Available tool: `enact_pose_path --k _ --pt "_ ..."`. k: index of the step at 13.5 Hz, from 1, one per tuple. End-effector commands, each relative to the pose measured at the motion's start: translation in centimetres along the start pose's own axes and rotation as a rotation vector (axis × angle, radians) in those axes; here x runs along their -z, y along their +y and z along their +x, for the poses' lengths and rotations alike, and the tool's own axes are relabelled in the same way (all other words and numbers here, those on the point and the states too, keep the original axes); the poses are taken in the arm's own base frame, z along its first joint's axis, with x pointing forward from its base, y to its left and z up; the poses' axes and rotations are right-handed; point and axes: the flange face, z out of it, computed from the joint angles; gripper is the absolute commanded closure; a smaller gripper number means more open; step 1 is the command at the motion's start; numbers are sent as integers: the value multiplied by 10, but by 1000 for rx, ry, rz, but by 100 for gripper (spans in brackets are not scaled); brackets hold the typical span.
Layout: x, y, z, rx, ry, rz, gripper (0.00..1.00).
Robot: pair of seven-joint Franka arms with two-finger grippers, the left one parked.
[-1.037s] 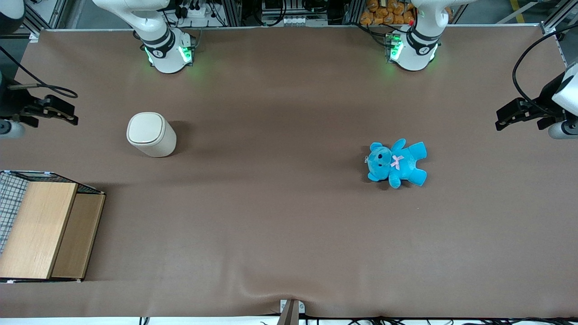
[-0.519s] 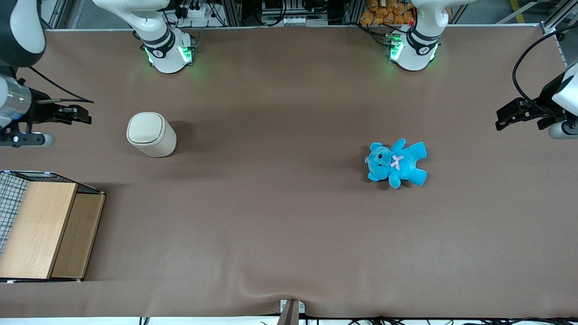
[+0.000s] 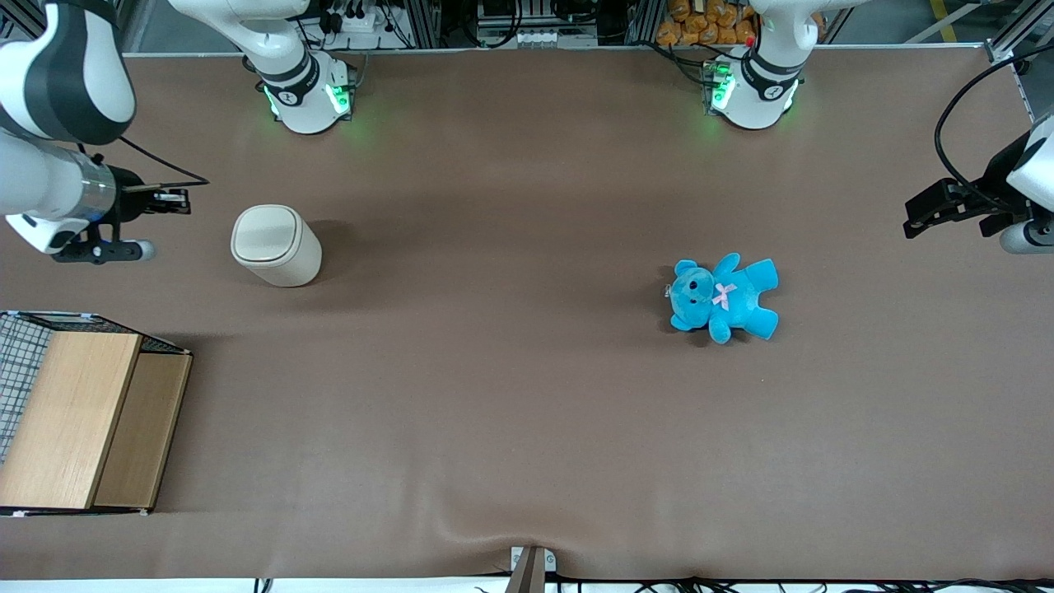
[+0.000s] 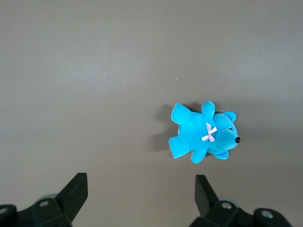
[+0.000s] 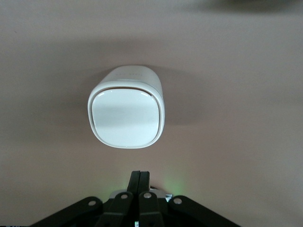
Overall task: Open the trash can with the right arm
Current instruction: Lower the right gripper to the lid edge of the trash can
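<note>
Approaching is the step in hand: the right arm (image 3: 49,177) is carrying its gripper (image 3: 174,200), fingers pressed together and empty, beside the trash can (image 3: 274,245), whose lid (image 5: 126,118) is sitting shut; next, the fingertips probably need to press that lid.

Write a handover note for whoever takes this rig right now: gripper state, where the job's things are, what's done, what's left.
Gripper: shut, empty, in the air beside the trash can, toward the working arm's end of the table, not touching it.
Trash can: upright on the table, lid closed.
Done: nothing on the can yet.
Left: bring the gripper to the lid and open it.
</note>
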Motion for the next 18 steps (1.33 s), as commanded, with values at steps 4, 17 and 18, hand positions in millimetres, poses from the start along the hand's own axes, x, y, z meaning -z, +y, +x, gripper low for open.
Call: enact_pose_path --k 4,17,18 --pt "-48 0 -6 1 -10 19 100" --pt "-130 5 11 2 62 12 100" --pt "-132 6 12 2 68 11 100"
